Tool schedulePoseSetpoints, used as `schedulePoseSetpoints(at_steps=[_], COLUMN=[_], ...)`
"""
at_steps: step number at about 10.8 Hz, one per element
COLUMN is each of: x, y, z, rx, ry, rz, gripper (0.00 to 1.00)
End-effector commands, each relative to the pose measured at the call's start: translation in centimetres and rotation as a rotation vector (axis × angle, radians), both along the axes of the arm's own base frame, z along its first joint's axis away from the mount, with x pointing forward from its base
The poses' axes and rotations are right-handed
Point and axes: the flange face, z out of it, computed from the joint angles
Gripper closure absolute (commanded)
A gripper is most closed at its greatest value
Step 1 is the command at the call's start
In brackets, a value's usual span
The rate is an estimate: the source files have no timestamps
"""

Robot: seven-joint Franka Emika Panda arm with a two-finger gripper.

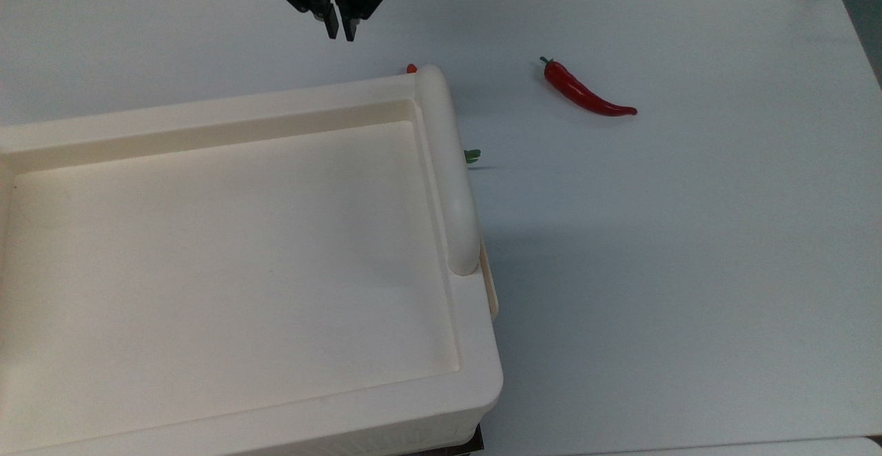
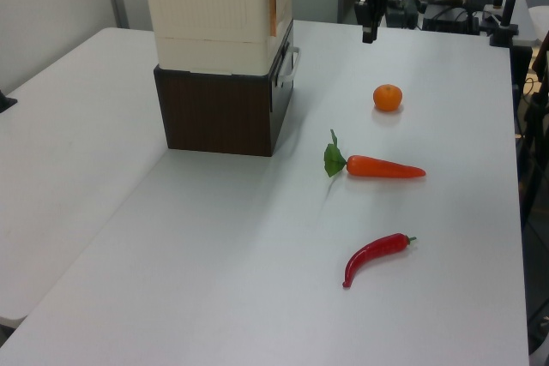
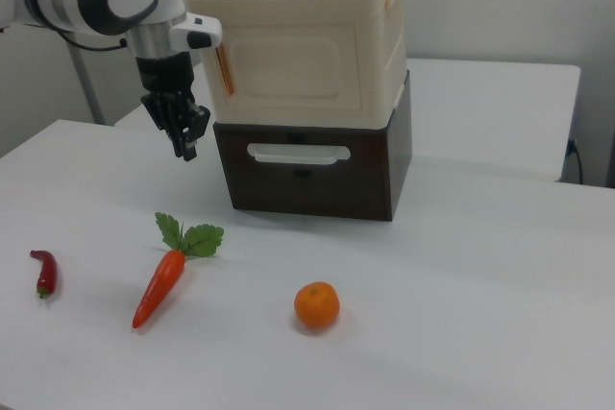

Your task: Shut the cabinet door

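Cabinet door [image 3: 300,66], a cream panel on the cabinet [image 3: 306,40], looks flush with the front in the right view, though a thin gap could be hidden. That box sits on a dark brown base [image 3: 312,172] near the desk's [image 2: 214,280] back edge. Clear of the door, the gripper [image 3: 183,134] hangs with fingers nearly together, holding nothing. Risk: if the latch hasn't caught, the door may swing out again. Carrot [image 3: 161,283], chilli [image 1: 586,93] and orange [image 3: 316,305] lie well apart.

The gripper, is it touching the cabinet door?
Apart. In the right view the gripper hangs beside the cabinet door, with bare table top showing between them.
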Motion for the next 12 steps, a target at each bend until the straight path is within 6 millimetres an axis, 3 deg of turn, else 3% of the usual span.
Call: schedulePoseSetpoints(at_steps=[1,5,12], x=[-4.5,-5.1,-4.9], y=[-1.3,-3.3,-5.6], z=[0.9,1.4,2.8], rx=[-0.016,-0.010,-0.018], ry=[0.033,0.024,0.001], rz=[-0.102,0.031,-0.010], gripper=[0.02,0.00,0.00])
